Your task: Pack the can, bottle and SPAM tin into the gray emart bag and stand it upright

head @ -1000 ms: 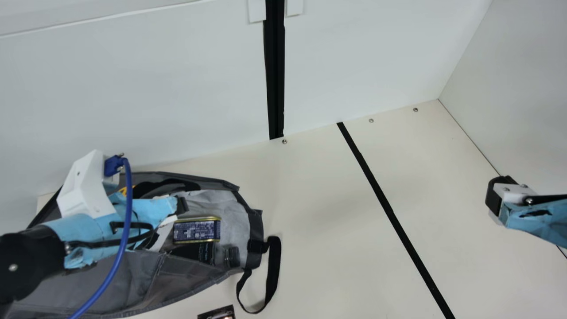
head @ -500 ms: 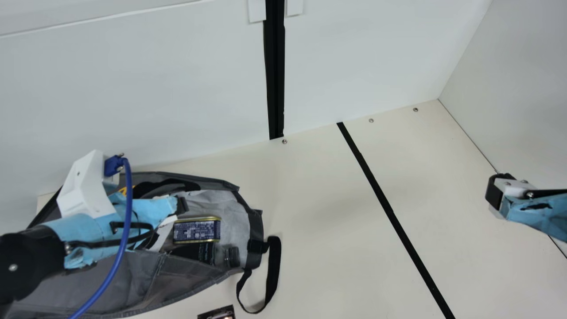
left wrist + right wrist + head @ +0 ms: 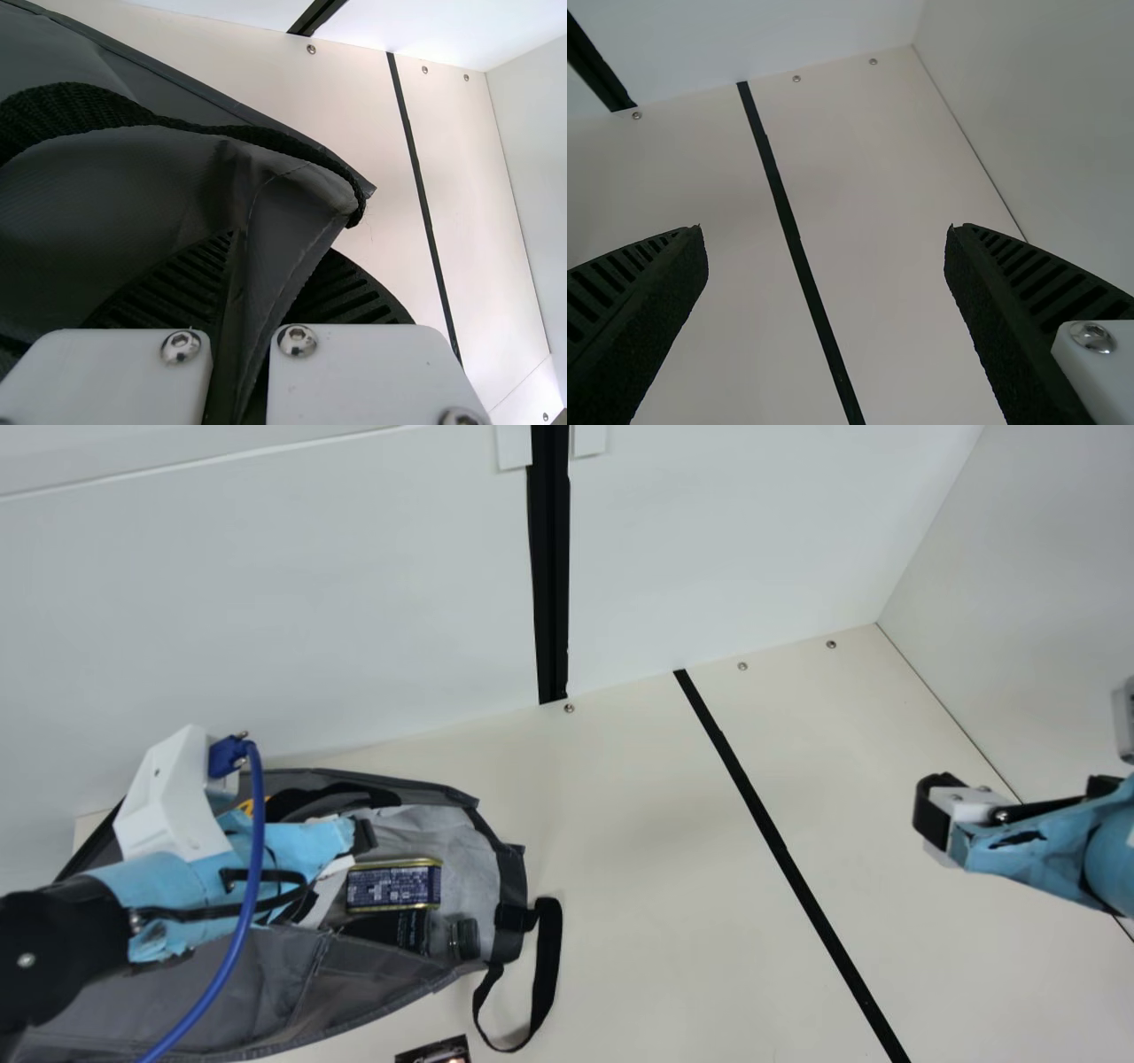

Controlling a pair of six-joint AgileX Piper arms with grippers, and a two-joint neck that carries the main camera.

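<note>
If the left gripper [image 3: 257, 274] pulls too hard, I think the cloth could pop right out of its grip. Its two fingers are squeezed on a fold of the gray emart bag [image 3: 354, 983]. That is just one small bite of thin cloth, and the bag looks floppy, so it could twist or sag when it goes up.

Next come the things inside. The SPAM tin [image 3: 394, 886] and the dark bottle [image 3: 390, 932] lie in the bag, side by side, near its mouth. The bag is lying down, so if the back end goes up first, they could slide out onto the table [image 3: 656, 921]. If they all stay on one side, the bag could flop over once it stands.

A black strap [image 3: 549, 948] hangs out in a loop on the table, and a finger could catch it and drag the bag crooked. Just beyond it is a dark thing [image 3: 434, 1052]; I can't tell what it is, but if it should be packed, it might get left behind.

Way over on the other side, the right gripper [image 3: 826, 237] has its fingers wide apart with nothing between them. If it comes in too low, it could bump the tin.
</note>
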